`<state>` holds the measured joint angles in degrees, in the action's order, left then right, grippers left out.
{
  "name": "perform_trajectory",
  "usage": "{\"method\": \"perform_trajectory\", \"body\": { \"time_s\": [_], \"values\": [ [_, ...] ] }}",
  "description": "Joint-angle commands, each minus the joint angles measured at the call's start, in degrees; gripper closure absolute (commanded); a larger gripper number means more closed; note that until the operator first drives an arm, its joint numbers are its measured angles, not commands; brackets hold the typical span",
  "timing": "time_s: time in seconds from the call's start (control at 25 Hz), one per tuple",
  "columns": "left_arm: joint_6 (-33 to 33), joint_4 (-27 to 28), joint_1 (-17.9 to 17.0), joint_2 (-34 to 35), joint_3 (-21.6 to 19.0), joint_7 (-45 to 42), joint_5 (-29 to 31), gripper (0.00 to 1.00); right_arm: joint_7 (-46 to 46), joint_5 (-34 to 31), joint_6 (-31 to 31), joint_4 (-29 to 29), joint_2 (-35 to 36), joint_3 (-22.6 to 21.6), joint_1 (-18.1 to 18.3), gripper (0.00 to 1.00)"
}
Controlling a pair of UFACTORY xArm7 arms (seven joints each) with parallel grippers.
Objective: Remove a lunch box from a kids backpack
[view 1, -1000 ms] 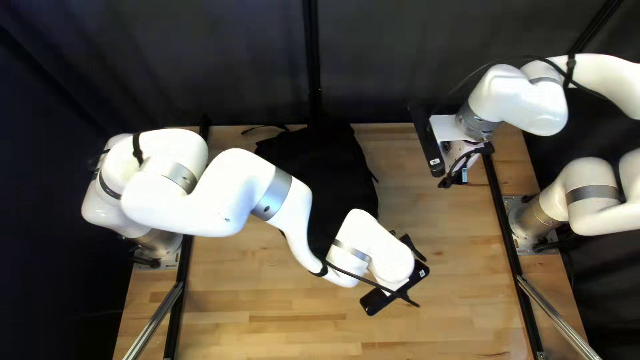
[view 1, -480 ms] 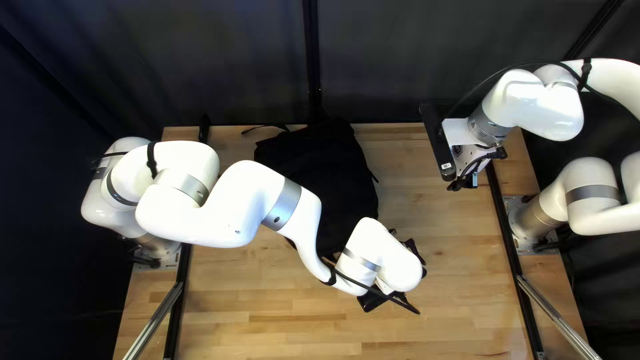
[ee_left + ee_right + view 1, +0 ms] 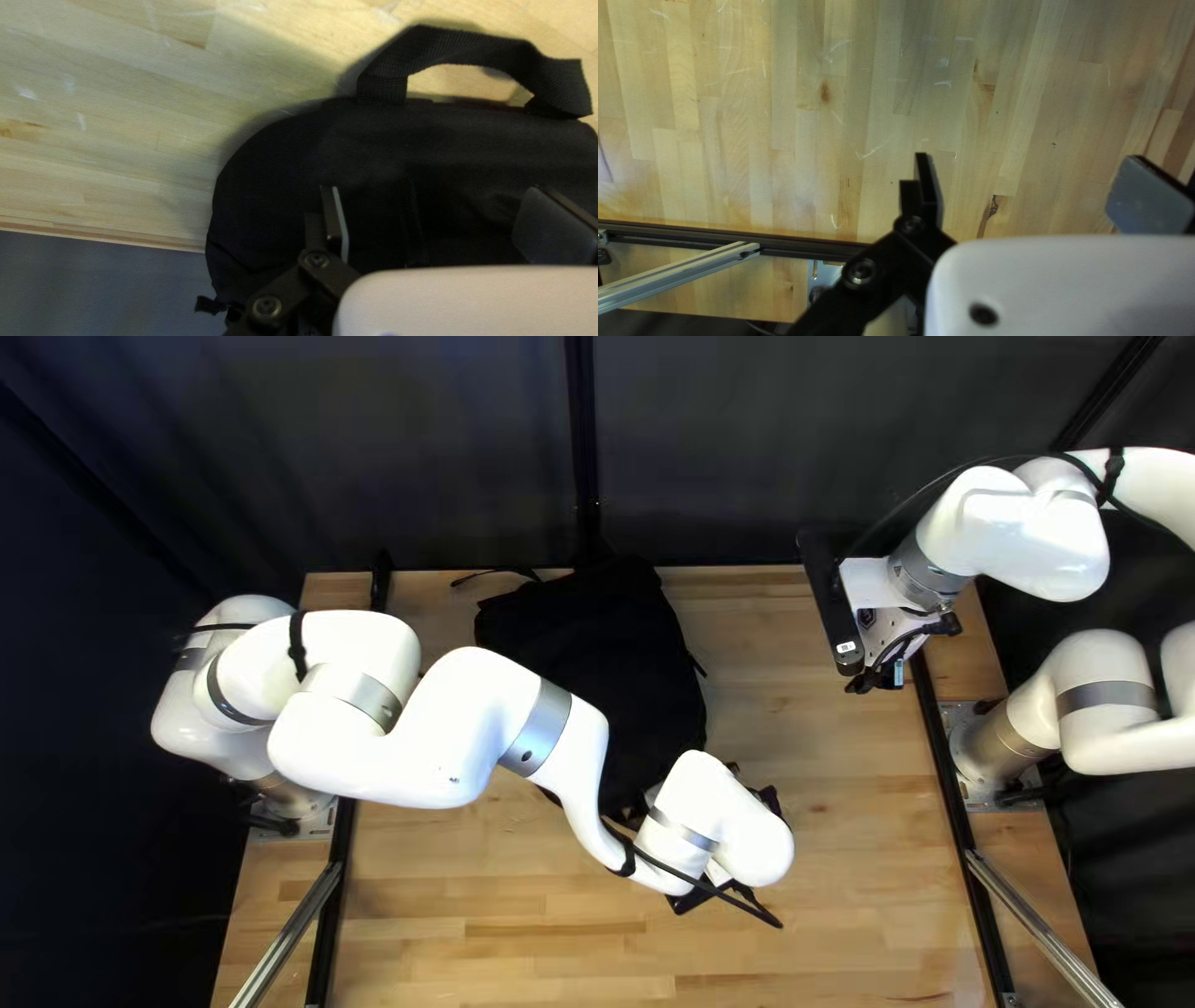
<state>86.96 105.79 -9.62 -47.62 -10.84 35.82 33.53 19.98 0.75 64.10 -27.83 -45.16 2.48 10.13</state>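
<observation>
The black backpack (image 3: 591, 672) lies at the far middle of the table, partly covered by my left arm. In the top left view my left gripper (image 3: 710, 884) is mostly hidden under its wrist, near the backpack's near end. In the left wrist view, my left gripper (image 3: 430, 227) is spread wide over the backpack (image 3: 349, 149), and the strap handle (image 3: 467, 46) lies ahead. My right gripper (image 3: 878, 666) hangs at the right, away from the backpack; in its wrist view, my right gripper (image 3: 1027, 190) stands open over bare wood. No lunch box shows.
The wooden table (image 3: 523, 933) has black rails (image 3: 952, 797) along its sides and metal bars (image 3: 1040, 933) near its front corners. A dark curtain (image 3: 411, 448) hangs behind. My left arm stretches across the table's middle.
My left arm has shifted slightly toward the near side, its wrist now hiding more of the gripper. My right gripper has moved right. The backpack stays put.
</observation>
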Motion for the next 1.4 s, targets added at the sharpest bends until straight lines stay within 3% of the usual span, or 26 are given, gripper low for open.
{"method": "perform_trajectory", "body": {
  "time_s": [0.04,0.44,0.68,0.84,0.96,1.16,1.28,1.4],
  "values": [
    [-0.29,-0.11,-0.23,-0.28,-0.03,-0.39,0.08,1.0,-0.08,-0.13,0.55,0.01,-0.48,-0.05,0.12,0.0],
    [-0.22,-7.39,-2.11,5.92,-1.09,-5.57,-0.55,1.0,-0.04,-0.43,0.88,0.31,-1.27,-0.12,0.25,0.0],
    [-1.2,-16.37,-1.66,13.45,-1.31,-10.42,-1.86,1.0,0.8,-0.83,0.36,0.59,-1.2,0.38,0.4,0.0],
    [-2.78,-21.46,-1.4,17.48,-1.78,-13.4,-3.25,1.0,1.61,-0.77,-1.23,-1.46,2.49,0.46,-0.19,0.0],
    [-4.19,-25.08,-1.46,20.39,-2.24,-15.73,-4.43,1.0,4.42,-0.84,-2.91,-5.66,9.24,1.49,-1.12,0.0],
    [-6.39,-29.46,-2.17,23.25,-2.87,-20.33,-5.66,1.0,18.79,3.23,-10.09,-9.57,17.75,9.01,-3.48,0.0],
    [-7.65,-31.22,-2.61,24.08,-3.03,-23.24,-6.04,1.0,30.35,9.93,-14.66,-13.95,25.29,13.5,-6.36,0.0],
    [-8.06,-31.49,-2.94,24.15,-2.96,-25.22,-6.08,1.0,37.95,15.3,-15.19,-16.03,28.46,16.26,-7.74,0.0]
  ]
}}
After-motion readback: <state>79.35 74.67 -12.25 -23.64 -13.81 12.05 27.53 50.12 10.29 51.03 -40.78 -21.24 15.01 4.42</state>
